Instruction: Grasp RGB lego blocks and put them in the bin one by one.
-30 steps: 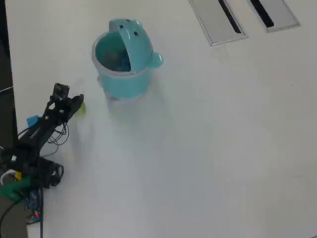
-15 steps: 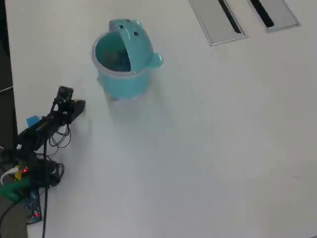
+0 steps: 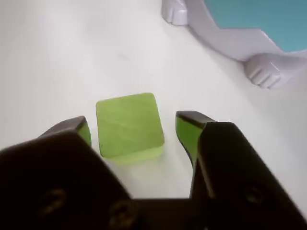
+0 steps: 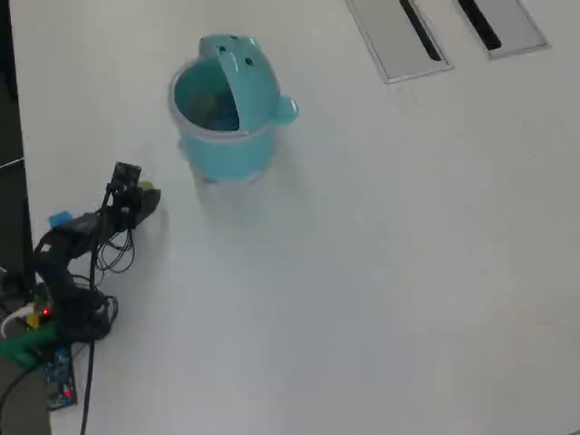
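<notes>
Between the jaws on my wrist view sits the green block [image 3: 128,125], flat on the white table [image 3: 62,57]; the gripper [image 3: 135,132] is spread, one tip on each side of the block, a small gap visible on both sides, so no contact that I can see. Green reflection shows on the inner faces of both tips. Top right of the same view I see the pale base of the bin [image 3: 225,33] with two little moulded feet and turquoise wall above them, near the block but apart from it. On overhead, the gripper [image 4: 145,198] is at the left side of the table [image 4: 381,272], with a sliver of the green block [image 4: 147,188] showing at its tip. Bin [image 4: 227,149] stands upright up and to the right of it, lid tipped open, interior visible; I can't tell what's inside. Two grey slotted plates [image 4: 394,36] lie at the top right, well apart from everything. Red and blue blocks I can't locate.
</notes>
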Controlling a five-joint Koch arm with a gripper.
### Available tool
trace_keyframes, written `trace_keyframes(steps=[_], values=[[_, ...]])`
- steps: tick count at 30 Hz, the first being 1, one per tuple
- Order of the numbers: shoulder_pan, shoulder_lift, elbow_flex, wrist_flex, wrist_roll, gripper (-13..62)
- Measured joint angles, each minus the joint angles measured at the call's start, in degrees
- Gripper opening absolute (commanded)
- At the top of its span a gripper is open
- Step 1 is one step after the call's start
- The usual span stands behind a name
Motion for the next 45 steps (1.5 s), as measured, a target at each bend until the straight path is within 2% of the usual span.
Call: trace_keyframes(steps=[11,19,29,36,37,45], values=[[0.00,-3.08,1.93,-3.69,0.00,28.3],[-1.58,-5.45,2.02,-9.84,2.64,10.5],[-4.22,-3.34,1.93,-12.22,7.12,10.0],[-2.37,9.14,0.35,-9.05,9.32,10.0],[-2.02,12.39,-3.25,-2.29,9.40,10.0],[-1.58,16.08,-17.84,5.19,9.58,9.9]])
